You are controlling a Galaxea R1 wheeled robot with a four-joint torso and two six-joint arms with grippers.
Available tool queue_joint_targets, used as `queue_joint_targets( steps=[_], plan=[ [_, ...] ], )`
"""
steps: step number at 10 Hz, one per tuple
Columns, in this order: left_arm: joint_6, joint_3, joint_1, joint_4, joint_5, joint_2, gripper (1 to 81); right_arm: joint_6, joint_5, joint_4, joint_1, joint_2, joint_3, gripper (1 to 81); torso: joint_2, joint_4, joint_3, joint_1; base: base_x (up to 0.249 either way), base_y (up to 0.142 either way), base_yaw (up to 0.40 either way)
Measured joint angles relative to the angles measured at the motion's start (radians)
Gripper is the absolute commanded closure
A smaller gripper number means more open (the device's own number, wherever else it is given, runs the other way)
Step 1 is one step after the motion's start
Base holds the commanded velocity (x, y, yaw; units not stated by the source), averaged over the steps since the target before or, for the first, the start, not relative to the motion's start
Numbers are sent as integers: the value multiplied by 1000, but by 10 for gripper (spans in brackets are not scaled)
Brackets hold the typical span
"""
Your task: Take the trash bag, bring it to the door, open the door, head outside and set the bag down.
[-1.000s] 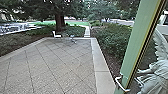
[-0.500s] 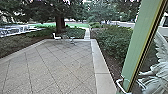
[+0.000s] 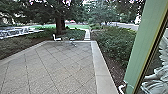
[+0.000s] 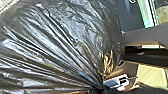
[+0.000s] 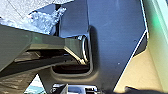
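Observation:
The black trash bag (image 4: 62, 37) looms large in the left wrist view, its plastic drawn together in folds towards a narrow neck. My left gripper (image 4: 101, 88) is shut on that gathered neck. Part of the same shiny bag (image 5: 46, 20) also shows in the right wrist view, beyond the robot's dark plate and jointed bar. On the right of the head view stands the green door (image 3: 142, 47), with a pale handle (image 3: 121, 89) low on its edge. How my right gripper stands cannot be made out.
Paving (image 3: 57, 67) stretches ahead, bordered by a pale stone edge (image 3: 100, 63). A white chair (image 3: 56, 38) and a small table (image 3: 72, 41) stand at its far end. Bushes (image 3: 112, 42) grow on the right; a pale statue (image 3: 157, 77) shows beyond the door.
The head camera's view has shifted: the door edge and handle now lie farther right and lower in it, and less of the statue shows.

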Motion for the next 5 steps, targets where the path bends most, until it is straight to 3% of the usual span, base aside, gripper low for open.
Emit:
queue_joint_targets(
  steps=[2,5],
  plan=[
    [0,0,0,0,0,0,811,0,0,0,1,0,0,10,0,0,0,0,100,0,0],
    [0,0,-7,0,-1,0,811,0,0,0,3,2,-1,10,1,0,0,1,0,0,0]
  ],
)
